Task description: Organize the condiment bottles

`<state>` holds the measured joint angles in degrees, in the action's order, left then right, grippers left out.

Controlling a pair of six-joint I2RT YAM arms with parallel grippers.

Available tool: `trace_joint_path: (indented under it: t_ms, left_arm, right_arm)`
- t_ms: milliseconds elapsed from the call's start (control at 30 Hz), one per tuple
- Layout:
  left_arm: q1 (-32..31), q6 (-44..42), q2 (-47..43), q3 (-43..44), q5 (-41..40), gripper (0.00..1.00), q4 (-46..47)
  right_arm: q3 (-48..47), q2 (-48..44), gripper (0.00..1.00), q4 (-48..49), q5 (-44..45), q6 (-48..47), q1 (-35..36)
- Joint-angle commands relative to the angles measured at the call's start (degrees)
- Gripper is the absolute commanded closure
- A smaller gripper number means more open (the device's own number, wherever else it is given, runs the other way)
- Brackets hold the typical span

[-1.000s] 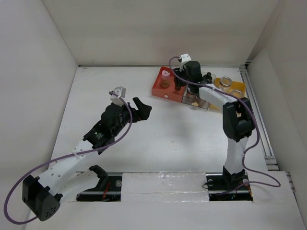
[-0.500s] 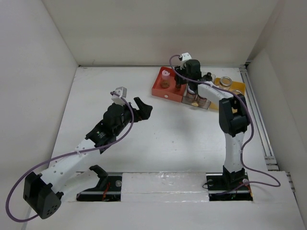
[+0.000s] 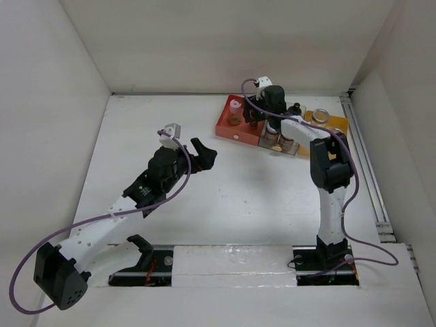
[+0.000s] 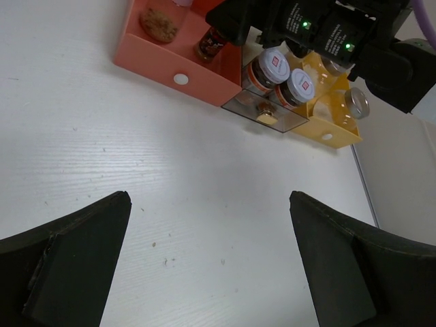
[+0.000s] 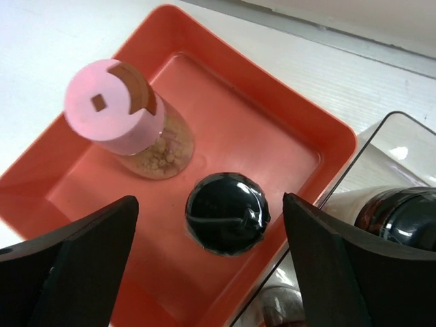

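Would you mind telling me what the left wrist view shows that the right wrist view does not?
Only the left wrist view shows the yellow tray, the glass jar in it, and the white-and-red lids of the two short jars in the clear tray. Only the right wrist view shows the pink-capped bottle clearly, standing in the red tray. Both show the red tray, the black-capped bottle in it, and part of the clear tray.
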<state>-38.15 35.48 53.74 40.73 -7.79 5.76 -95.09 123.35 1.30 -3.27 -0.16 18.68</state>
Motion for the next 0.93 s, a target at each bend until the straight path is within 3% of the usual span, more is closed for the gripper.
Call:
trace_joint_path:
  t_ms: [0,67,367,500,667,900]
  left_arm:
    - [-0.1,0.4,0.6,0.7,-0.6,0.0,2.1]
    - [-0.1,0.4,0.6,1.3,-0.6,0.0,2.1]
    - [-0.1,-0.1,-3.0,2.9,-2.3,0.0,1.5]
    - [-0.1,-0.2,-6.4,2.9,-3.5,0.0,1.5]
    - [-0.1,-0.2,-11.7,2.9,-5.6,0.0,1.0]
    - [-0.1,0.9,-17.2,-0.2,-6.3,0.0,-1.5]
  right_arm:
    - [-1.3,-7.0,0.07,1.4,-2.5,0.3,0.0]
    - [-0.7,-11.0,0.01,1.4,-3.8,0.3,0.0]
    - [7.2,-29.5,0.01,1.4,-8.0,-0.2,3.3]
    - [20.4,-41.2,0.01,2.9,-7.5,1.5,7.2]
    - [35.8,-57.9,0.01,4.8,0.3,2.9,16.5]
    - [58.9,-78.5,0.01,-2.3,6.8,7.6,23.3]
